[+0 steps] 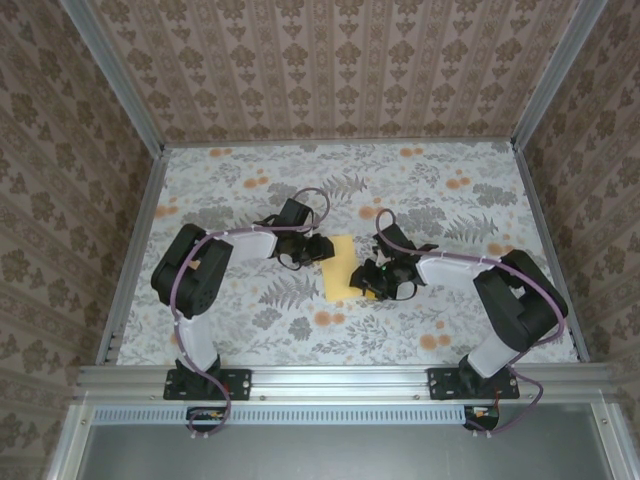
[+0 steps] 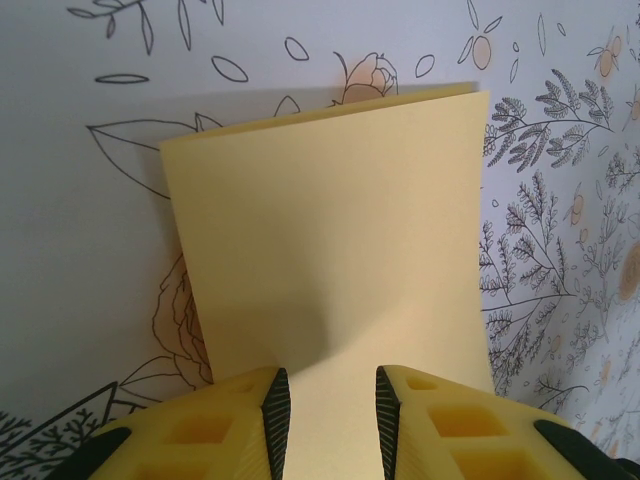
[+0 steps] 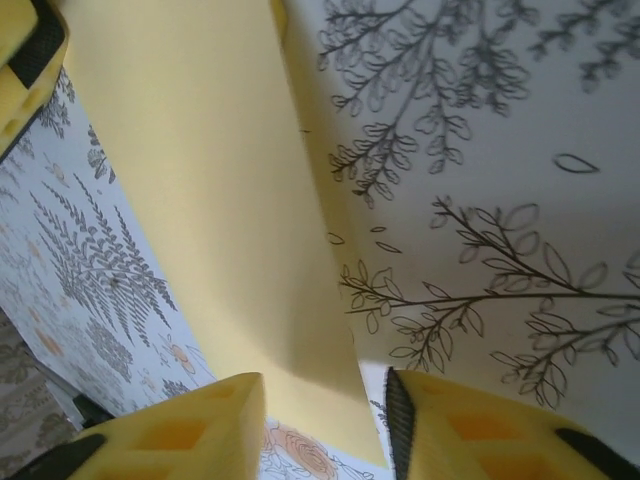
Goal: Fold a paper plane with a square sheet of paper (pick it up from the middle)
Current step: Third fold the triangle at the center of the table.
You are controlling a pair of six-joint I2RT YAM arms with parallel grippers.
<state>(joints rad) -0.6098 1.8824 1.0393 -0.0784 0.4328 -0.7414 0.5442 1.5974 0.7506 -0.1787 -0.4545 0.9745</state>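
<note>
paper: pale yellow-orange thin paper sheet (image 1: 342, 272) (image 2: 330, 250) (image 3: 200, 200), mid surface, betw. the two end effectors; from top cam a rectangle, longer near-far than left-right.
surface: white floral-print surface (image 1: 430, 190); sheet rests on it, its far part raised a bit w/ shadow beneath (left wrist cam).
left end effector (image 1: 315, 250) (image 2: 332, 385): at sheet's far-left edge; fingers a narrow gap apart, not pressed together, paper seen thru the gap; can't tell if pads touch it.
right end effector (image 1: 372, 278) (image 3: 325, 385): at sheet's near-right edge; fingers spread wider, sheet edge running betw. them, no pinch visible.
arms: both bent inward toward centre.
</note>
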